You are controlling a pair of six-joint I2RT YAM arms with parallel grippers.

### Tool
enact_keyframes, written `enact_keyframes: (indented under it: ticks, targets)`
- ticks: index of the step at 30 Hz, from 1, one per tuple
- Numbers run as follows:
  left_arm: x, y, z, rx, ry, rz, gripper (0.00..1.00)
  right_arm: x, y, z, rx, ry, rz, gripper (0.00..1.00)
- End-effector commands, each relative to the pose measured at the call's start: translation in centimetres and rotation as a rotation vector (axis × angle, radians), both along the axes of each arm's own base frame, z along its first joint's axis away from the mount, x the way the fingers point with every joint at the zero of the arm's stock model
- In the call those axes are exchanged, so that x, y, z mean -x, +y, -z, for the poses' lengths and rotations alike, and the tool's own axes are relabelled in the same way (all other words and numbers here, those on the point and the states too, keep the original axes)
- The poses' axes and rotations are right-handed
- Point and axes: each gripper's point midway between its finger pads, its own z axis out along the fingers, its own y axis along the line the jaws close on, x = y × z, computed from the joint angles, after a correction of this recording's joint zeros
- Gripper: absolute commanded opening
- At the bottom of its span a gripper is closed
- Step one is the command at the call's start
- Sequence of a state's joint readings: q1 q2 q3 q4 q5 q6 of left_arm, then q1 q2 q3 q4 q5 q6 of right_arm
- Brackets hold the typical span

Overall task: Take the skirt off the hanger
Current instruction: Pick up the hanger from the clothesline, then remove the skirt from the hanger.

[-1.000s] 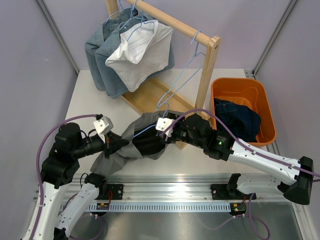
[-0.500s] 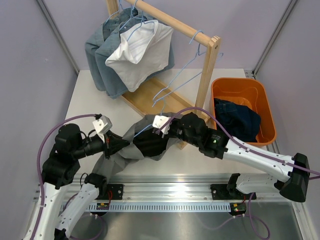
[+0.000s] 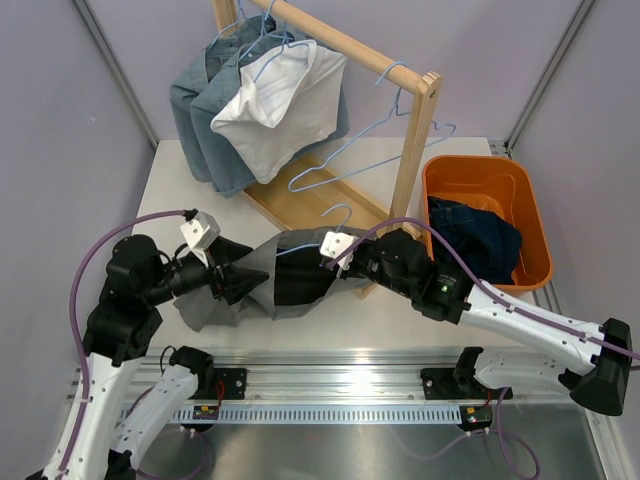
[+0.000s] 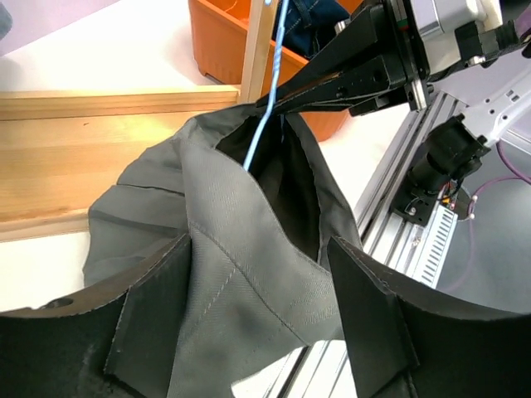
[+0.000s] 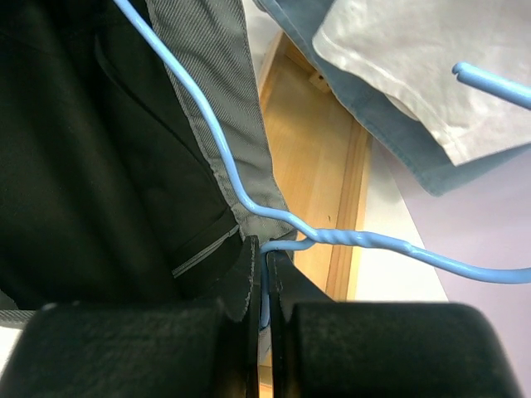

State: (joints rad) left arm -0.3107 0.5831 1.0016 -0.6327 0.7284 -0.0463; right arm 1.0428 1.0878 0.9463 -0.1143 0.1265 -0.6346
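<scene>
The grey skirt (image 3: 262,268) hangs bunched above the table between my two arms, its dark lining (image 5: 83,166) showing. A light blue wire hanger (image 3: 338,212) is still threaded through its waistband (image 5: 207,108). My right gripper (image 3: 345,262) is shut on the hanger wire (image 5: 357,240) just below the twisted neck. My left gripper (image 4: 261,307) is open at the skirt's left end. Grey skirt cloth (image 4: 249,249) lies loose between its fingers (image 4: 158,315), not pinched. In the left wrist view the hanger wire (image 4: 265,108) runs up toward the right gripper (image 4: 365,75).
A wooden rack (image 3: 415,150) stands behind, with denim and white shirts (image 3: 270,110) and an empty blue hanger (image 3: 370,150). Its wooden base (image 3: 300,195) lies just behind the skirt. An orange bin (image 3: 470,162) holding dark jeans (image 3: 475,235) sits at right. A metal rail (image 3: 340,385) runs along the near edge.
The left gripper has opened and let go of the skirt, moving only slightly. The right gripper has closed on the hanger wire and shifted it slightly right; the hook now stands up.
</scene>
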Motion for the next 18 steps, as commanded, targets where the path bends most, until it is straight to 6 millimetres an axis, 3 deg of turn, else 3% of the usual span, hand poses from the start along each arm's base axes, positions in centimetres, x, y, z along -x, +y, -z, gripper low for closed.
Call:
enact_keyframes:
  ticks: [1,4,6,10,14,18]
  targets:
    - [-1.3,0.2,-1.8,0.012,-0.047,-0.044,0.67,-0.7,-1.1,-2.5,-0.089,-0.029,0.040,0.00]
    - [-2.7,0.5,-1.4,-0.013,-0.033,-0.090,0.58,-0.8,-1.7,-2.3,-0.083,-0.027,0.048,0.00]
    - [-3.1,1.0,-0.9,-0.041,-0.023,-0.125,0.59,-0.8,-2.3,-2.1,-0.077,-0.026,0.057,0.00]
    - [-3.6,2.3,-1.6,-0.085,-0.107,-0.193,0.80,-1.0,-3.2,-1.9,-0.069,-0.018,0.071,0.00]
    - [-3.9,3.3,-2.1,-0.102,-0.130,-0.253,0.92,-1.4,-4.1,-1.5,-0.061,0.001,0.097,0.00]
    - [-4.4,3.4,-4.5,-0.013,-0.145,-0.304,0.98,-1.8,-4.4,-1.3,-0.070,0.024,0.120,0.00]
